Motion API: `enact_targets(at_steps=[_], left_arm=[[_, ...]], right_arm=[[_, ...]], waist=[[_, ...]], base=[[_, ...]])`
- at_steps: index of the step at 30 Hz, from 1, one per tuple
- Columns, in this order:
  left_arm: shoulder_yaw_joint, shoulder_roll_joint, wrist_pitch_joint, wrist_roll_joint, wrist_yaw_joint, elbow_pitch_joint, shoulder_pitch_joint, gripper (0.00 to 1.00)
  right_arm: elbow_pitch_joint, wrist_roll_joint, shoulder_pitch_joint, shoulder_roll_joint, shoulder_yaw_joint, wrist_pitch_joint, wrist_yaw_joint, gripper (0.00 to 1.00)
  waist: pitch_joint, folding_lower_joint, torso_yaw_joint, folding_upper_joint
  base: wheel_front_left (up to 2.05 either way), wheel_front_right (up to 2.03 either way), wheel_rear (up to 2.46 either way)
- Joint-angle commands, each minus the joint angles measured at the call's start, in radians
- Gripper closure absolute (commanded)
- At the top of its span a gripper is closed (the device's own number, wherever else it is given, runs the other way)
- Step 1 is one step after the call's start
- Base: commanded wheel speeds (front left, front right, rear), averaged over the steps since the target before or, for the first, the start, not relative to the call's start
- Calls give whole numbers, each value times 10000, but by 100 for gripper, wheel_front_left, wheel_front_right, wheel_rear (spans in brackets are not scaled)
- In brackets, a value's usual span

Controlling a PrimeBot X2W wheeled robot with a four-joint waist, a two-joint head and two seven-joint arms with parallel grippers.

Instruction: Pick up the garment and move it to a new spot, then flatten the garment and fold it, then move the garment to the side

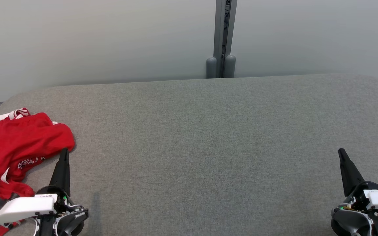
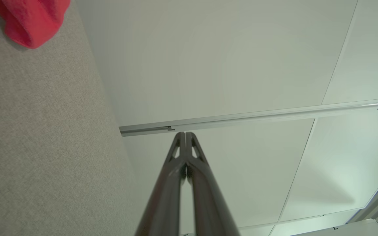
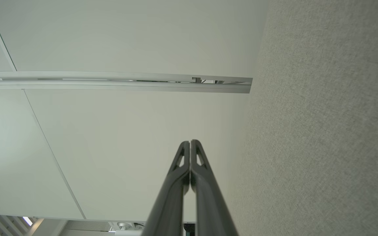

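A crumpled red garment point(image 1: 15, 147) with white trim and white lettering lies at the left edge of the grey fabric table point(image 1: 202, 137). A corner of the garment point(image 2: 31, 19) shows at the top left of the left wrist view. My left gripper point(image 1: 65, 151) sits at the lower left, just right of the garment's edge, with its fingers pressed together and nothing between them point(image 2: 185, 133). My right gripper point(image 1: 341, 151) rests at the lower right, far from the garment, its fingers also together and empty point(image 3: 190, 141).
The table has rounded far corners and ends at a pale wall panel point(image 1: 94, 39). A grey vertical post point(image 1: 223, 39) stands behind the far edge, near the middle. Bare table surface stretches between the two grippers.
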Motion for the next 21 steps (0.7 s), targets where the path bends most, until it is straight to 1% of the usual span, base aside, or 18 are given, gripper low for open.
enact_targets(at_steps=[1, 17, 18, 21], left_arm=[[36, 54, 26, -9, -29, -19, -130, 100], [36, 54, 26, -8, -29, -19, -131, 100], [-4, -6, -6, 1, 0, 27, 16, 0], [-34, -91, -29, 6, 2, 249, 256, 0]], right_arm=[[-32, 21, -97, -50, 5, 21, 5, 100], [-32, 21, -97, -50, 5, 21, 5, 100], [19, -4, 16, 8, 2, -4, 0, 0], [221, -9, 222, 116, 26, -21, -8, 0]], waist=[[0, 0, 0, 0], [0, 0, 0, 0], [0, 0, 0, 0], [3, 0, 0, 0]], base=[[0, 0, 0], [0, 0, 0], [0, 0, 0], [0, 0, 0]])
